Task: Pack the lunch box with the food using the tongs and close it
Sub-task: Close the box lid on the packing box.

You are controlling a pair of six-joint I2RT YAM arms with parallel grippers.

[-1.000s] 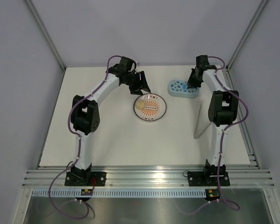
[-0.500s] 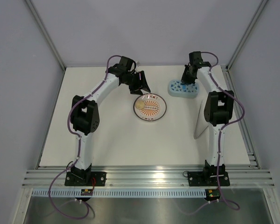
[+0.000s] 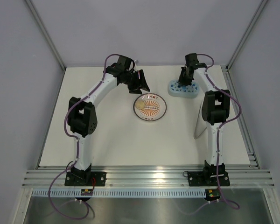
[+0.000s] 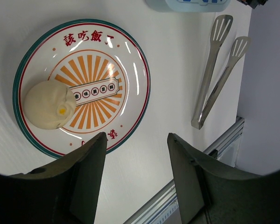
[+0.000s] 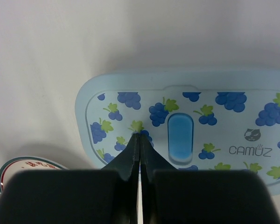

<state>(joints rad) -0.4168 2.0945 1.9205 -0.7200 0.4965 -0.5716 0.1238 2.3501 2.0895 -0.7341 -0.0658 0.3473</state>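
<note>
The pale-blue lunch box (image 3: 186, 91) lies at the far right with its grape-printed lid (image 5: 214, 107) on top. My right gripper (image 3: 183, 80) (image 5: 140, 135) is shut, its tips over the lid's left part; I cannot tell if they touch it. The food I see is one pale round bun (image 4: 49, 105) (image 3: 139, 105) on the left side of the sunburst plate (image 4: 130, 60) (image 3: 154, 111). My left gripper (image 3: 142, 87) (image 4: 136, 139) hangs open and empty above the plate's far-left rim. The silvery tongs (image 4: 217, 74) (image 3: 200, 120) lie flat on the table, right of the plate.
Grey walls enclose the white table on three sides. An aluminium rail (image 3: 149, 175) runs along the near edge by the arm bases. The right arm's upright link (image 3: 214, 109) stands beside the tongs.
My right gripper, still shut, has swung left along the lunch box from its right part to its left part. The left arm has barely shifted.
</note>
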